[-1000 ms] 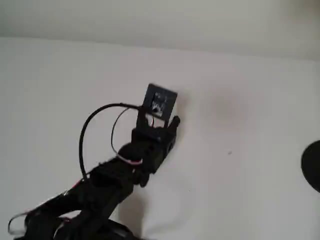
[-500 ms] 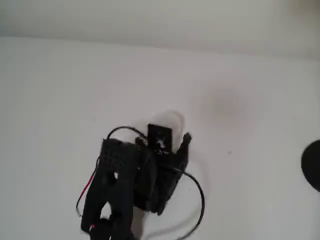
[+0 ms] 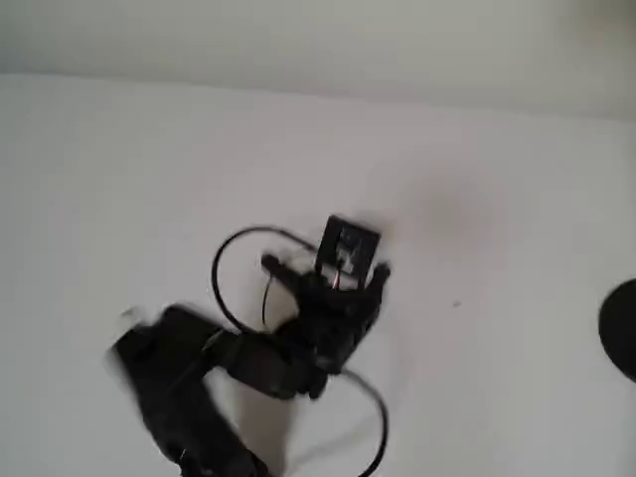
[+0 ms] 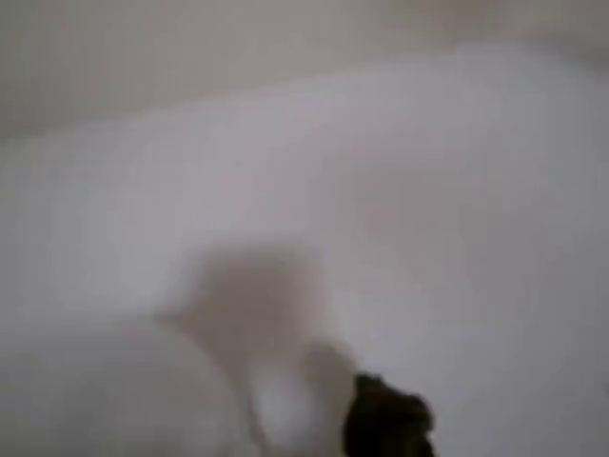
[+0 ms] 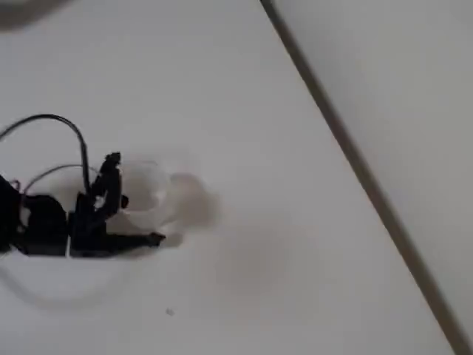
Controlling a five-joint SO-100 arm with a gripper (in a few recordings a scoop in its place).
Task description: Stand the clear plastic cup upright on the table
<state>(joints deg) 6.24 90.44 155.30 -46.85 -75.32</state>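
— Clear plastic cup (image 5: 151,191): where is it entered?
— Left-centre of the fixed view, a faint whitish shape between the two dark fingers of the pincer (image 5: 135,201). Whether it stands upright or tilts I cannot tell; it is too pale and blurred. Its grey shadow lies just to the right on the surface (image 5: 244,103).
— Pincer, state?
— Fingers spread either side of the cup, one at the upper edge of it, one along the lower. Whether they actually press on it I cannot tell. In the overhead view the pincer (image 3: 338,273) sits near the middle of the frame, with black cable looping round it.
— Other items?
— Dark round object (image 3: 621,328), cut off at the right edge of the overhead view, well apart from the arm. Pale wall (image 3: 318,40) along the top.
— Wrist view?
— Blurred: white surface, a soft shadow, one dark finger tip (image 4: 385,419) at the bottom edge.
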